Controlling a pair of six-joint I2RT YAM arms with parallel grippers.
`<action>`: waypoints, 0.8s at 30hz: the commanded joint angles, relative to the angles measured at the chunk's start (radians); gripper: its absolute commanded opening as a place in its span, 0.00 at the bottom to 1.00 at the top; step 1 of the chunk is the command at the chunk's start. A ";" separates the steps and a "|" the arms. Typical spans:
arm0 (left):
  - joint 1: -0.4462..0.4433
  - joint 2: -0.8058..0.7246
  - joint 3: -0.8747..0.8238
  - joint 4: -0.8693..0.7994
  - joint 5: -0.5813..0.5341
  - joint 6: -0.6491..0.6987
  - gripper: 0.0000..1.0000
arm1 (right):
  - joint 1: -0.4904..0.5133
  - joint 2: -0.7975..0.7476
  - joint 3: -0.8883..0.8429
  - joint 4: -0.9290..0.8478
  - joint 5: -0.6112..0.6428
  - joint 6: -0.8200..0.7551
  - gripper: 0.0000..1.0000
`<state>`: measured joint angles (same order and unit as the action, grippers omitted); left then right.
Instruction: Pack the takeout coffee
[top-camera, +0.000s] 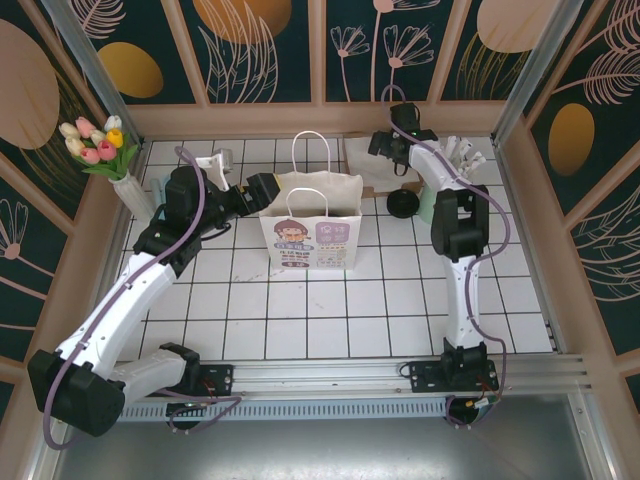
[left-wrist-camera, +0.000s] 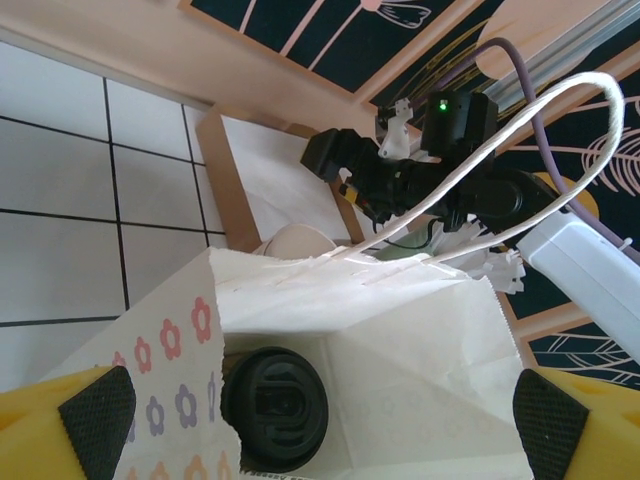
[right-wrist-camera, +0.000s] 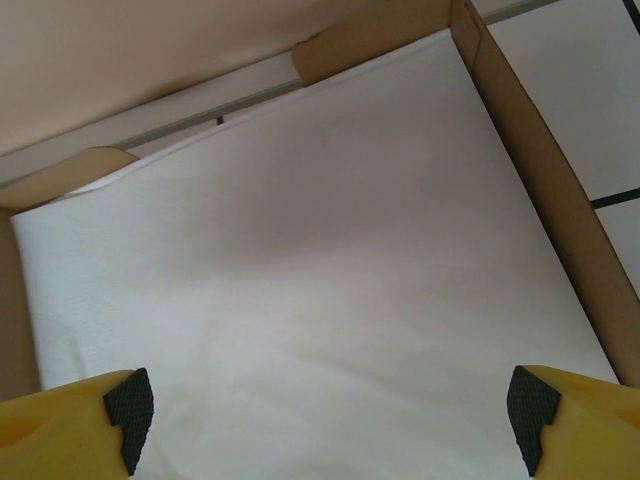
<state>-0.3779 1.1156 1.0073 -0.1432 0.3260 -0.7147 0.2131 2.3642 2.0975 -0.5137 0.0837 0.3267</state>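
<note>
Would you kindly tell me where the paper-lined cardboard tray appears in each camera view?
Top external: paper-lined cardboard tray at the back, right of centre.
Left wrist: tray upper centre, beyond the paper bag.
Right wrist: tray close up, across the frame.
Shared landmark: white tiled table.

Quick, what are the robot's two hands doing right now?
Left gripper: open, empty, by the paper bag.
Right gripper: open, empty, over the white sheet.

bag (left-wrist-camera: 420, 340): matt white paper; lid (left-wrist-camera: 275, 408): smooth black plastic; tray wall (right-wrist-camera: 530, 170): rough brown cardboard
</note>
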 joint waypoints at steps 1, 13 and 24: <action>0.005 -0.001 -0.024 -0.020 -0.022 0.005 0.98 | -0.019 0.041 0.076 -0.057 -0.028 -0.035 0.92; 0.005 0.022 -0.005 -0.041 -0.056 0.002 0.98 | -0.002 0.149 0.156 -0.148 -0.045 -0.071 0.85; 0.005 0.029 -0.005 -0.048 -0.062 -0.006 0.98 | 0.034 0.176 0.136 -0.177 0.075 -0.117 0.73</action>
<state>-0.3779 1.1381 0.9947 -0.1852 0.2722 -0.7151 0.2306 2.5038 2.2265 -0.6353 0.1402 0.2279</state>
